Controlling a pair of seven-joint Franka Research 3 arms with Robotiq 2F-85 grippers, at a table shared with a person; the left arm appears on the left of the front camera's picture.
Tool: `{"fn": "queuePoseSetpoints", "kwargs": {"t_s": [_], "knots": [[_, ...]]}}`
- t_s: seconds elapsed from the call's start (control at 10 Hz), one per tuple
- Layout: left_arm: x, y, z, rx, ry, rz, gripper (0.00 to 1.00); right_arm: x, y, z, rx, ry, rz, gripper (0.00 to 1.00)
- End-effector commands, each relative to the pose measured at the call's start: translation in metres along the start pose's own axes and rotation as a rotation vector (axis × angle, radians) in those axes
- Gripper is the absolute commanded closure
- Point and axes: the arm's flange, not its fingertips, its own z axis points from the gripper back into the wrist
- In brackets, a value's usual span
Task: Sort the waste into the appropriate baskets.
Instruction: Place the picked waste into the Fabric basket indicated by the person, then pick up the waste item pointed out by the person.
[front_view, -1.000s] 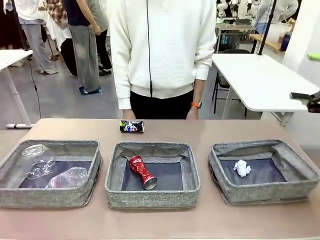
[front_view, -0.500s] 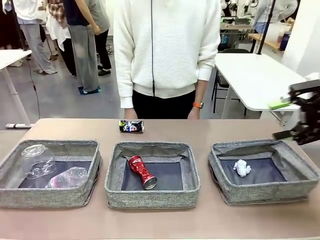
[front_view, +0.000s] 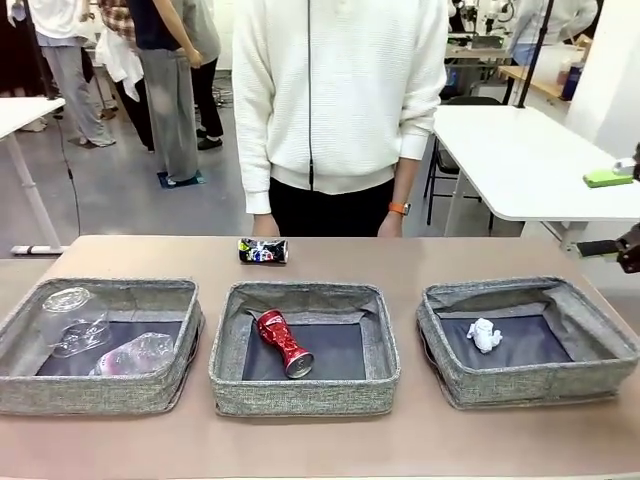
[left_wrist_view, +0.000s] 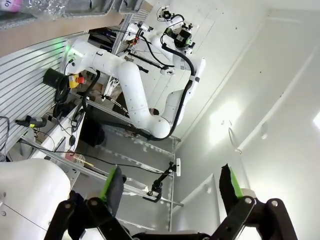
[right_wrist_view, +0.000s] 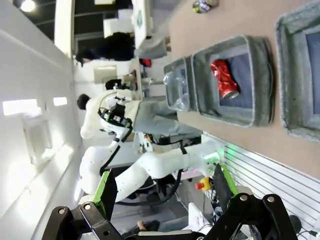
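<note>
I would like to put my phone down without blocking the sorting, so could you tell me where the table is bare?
Bare strips: the brown table along the near edge before the three grey woven baskets, and the far edge either side of the dark printed can. The gaps between baskets are narrow. The left basket is crowded with clear plastic.

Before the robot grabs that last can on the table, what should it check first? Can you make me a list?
1. Dark printed can lying free on the table, beyond the middle basket: ok.
2. Person's hands clear of the can: cannot tell, they hang just behind the table edge.
3. Right gripper open with nothing between its pads: ok.
4. Left gripper open with nothing between its pads: ok.
5. Room in the middle basket beside the red can: ok.
6. A gripper already near the dark can: not ok; the right gripper sits at the far right edge of the front view.
</note>
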Motion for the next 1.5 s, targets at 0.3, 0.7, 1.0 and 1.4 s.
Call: {"fn": "queuePoseSetpoints", "kwargs": {"t_s": [0.3, 0.7, 1.0, 1.4], "knots": [[-0.0056, -0.0018, 0.0052, -0.004, 0.003, 0.012, 0.0, 0.0007, 0.0018, -0.0047, 0.019, 0.008, 0.014, 0.0], [-0.0056, -0.0018, 0.0052, -0.004, 0.003, 0.012, 0.0, 0.0007, 0.0018, -0.0047, 0.019, 0.008, 0.014, 0.0], [-0.0056, -0.0018, 0.0052, -0.004, 0.003, 0.012, 0.0, 0.0007, 0.0018, -0.0047, 0.019, 0.008, 0.014, 0.0], [-0.0056, -0.0018, 0.0052, -0.004, 0.003, 0.012, 0.0, 0.0007, 0.0018, -0.0047, 0.019, 0.008, 0.014, 0.0]]}}
